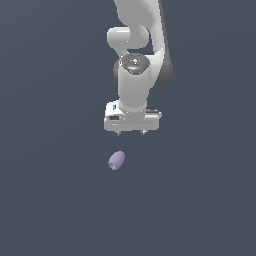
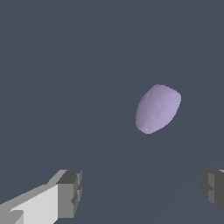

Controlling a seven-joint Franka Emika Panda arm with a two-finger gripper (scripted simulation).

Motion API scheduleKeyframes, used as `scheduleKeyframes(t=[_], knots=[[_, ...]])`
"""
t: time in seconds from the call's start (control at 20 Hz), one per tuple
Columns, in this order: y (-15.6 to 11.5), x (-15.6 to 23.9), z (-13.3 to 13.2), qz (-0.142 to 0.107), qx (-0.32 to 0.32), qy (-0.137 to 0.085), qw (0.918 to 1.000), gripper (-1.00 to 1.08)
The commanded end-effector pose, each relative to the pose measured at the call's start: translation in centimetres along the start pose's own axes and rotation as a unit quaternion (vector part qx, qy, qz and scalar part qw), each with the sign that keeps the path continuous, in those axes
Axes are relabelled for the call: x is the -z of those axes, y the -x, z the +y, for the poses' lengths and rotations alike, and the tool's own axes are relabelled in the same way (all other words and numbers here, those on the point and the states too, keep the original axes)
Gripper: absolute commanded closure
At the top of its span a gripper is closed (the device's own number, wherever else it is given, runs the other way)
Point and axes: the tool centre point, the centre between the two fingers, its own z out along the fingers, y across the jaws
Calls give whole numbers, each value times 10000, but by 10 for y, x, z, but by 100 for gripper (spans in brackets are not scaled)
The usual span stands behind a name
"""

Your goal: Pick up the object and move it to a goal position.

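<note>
In the exterior view, the hand [image 1: 131, 133] is seen at frame centre, its fingers spread with nothing between them. The lavender object [image 1: 116, 160] lies just below it on the dark surface [image 1: 45, 200]. In the wrist view, the object [image 2: 157, 108] is shown apart from both fingertips [image 2: 70, 194].

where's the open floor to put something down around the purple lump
Nearly everywhere: the dark surface is bare on both sides of the exterior view and below the lavender lump. The only busy patch is just above the lump, where the open end effector hangs, not touching it.
</note>
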Motion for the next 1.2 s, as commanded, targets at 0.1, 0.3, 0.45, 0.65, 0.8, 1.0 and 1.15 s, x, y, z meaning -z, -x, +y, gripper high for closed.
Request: scheduleKeyframes(t=[0.1,0.3,0.45,0.65,0.8,1.0,1.15], knots=[[0,0,0,4,5,-5,10000,-92],[0,3,1,31,42,-38,10000,-92],[0,5,1,48,69,-59,9999,-92],[0,5,1,47,63,-58,10000,-92],[-2,3,3,47,-23,-63,10000,-92],[-5,-3,6,45,-250,-74,9996,-92],[-9,-9,10,42,-503,-85,9987,-92]])
